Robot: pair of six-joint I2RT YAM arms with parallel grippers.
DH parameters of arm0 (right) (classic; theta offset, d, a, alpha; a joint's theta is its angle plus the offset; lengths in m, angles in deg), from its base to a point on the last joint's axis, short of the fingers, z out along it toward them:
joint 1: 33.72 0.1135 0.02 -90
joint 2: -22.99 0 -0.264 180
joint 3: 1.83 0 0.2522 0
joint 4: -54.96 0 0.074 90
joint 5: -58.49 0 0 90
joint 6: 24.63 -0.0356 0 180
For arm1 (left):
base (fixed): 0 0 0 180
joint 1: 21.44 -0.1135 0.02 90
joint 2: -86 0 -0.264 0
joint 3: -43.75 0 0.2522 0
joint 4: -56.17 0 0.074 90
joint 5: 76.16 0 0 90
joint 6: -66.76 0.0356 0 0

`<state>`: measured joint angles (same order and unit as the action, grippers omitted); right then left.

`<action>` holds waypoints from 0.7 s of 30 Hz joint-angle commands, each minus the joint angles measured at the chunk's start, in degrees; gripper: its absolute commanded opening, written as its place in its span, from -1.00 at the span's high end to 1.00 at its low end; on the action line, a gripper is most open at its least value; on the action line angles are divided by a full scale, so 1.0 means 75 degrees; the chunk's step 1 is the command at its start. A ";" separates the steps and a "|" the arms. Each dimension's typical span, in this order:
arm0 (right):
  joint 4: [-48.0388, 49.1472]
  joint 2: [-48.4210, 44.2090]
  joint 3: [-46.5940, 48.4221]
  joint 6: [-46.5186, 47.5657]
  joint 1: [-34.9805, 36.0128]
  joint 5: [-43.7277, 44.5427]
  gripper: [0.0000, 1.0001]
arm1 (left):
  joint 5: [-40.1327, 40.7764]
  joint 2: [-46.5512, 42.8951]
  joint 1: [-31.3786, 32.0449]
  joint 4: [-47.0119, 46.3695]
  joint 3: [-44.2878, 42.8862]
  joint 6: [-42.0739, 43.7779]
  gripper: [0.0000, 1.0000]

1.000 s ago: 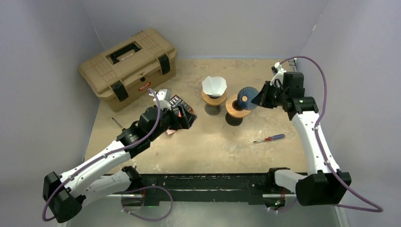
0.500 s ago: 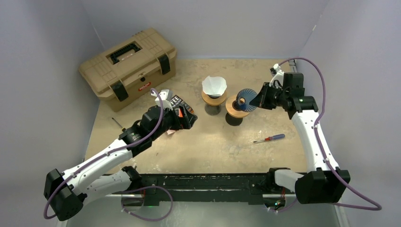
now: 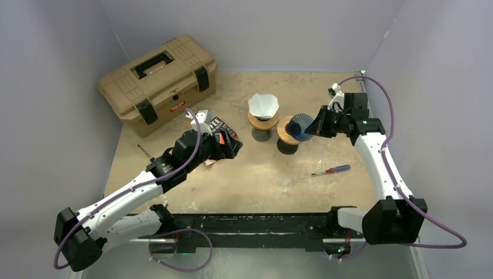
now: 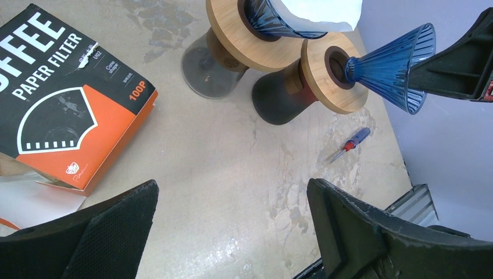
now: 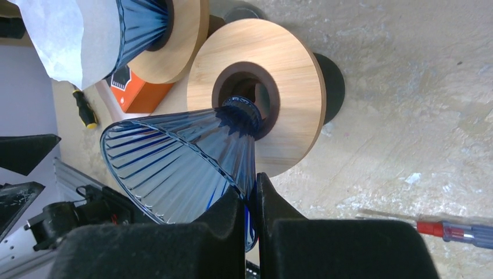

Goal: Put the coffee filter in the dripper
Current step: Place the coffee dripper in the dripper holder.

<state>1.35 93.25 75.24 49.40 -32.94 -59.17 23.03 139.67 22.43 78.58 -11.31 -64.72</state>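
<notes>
My right gripper (image 3: 317, 124) is shut on the rim of a blue ribbed glass dripper (image 3: 300, 126), tilted, its narrow tip at the hole of a round wooden stand (image 5: 290, 75). It also shows in the left wrist view (image 4: 395, 67) and the right wrist view (image 5: 180, 163). Beside it a second blue dripper on its own wooden stand (image 3: 263, 122) holds a white paper filter (image 3: 263, 104). My left gripper (image 4: 232, 226) is open and empty above bare table, next to the orange and black paper filter box (image 3: 222, 136).
A tan toolbox (image 3: 157, 81) stands at the back left. A blue-handled screwdriver (image 3: 331, 170) lies to the right of centre. A small dark tool (image 3: 144, 152) lies near the left edge. Walls close in on both sides.
My right gripper has lowered and tipped the blue dripper so its tip now meets the stand's hole. The left arm has barely moved.
</notes>
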 commanded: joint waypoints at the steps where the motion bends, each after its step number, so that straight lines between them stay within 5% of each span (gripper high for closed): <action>1: 0.0498 -0.0017 0.0026 -0.0032 -0.0021 -0.0177 1.00 | 0.0023 -0.0136 -0.0022 -0.0152 0.0138 -0.0149 -0.99; 15: 0.0517 0.0339 -0.0151 0.0145 -0.0021 -0.0261 0.98 | -0.0004 -0.0176 -0.0018 -0.0194 0.0218 -0.0177 -0.99; 21: 0.0565 0.0414 -0.0049 0.0159 -0.0022 -0.0320 0.59 | -0.0018 -0.0172 -0.0023 -0.0215 0.0222 -0.0174 -0.99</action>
<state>4.08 96.11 74.06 49.55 -32.94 -59.93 23.03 139.35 22.43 78.58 -10.35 -64.87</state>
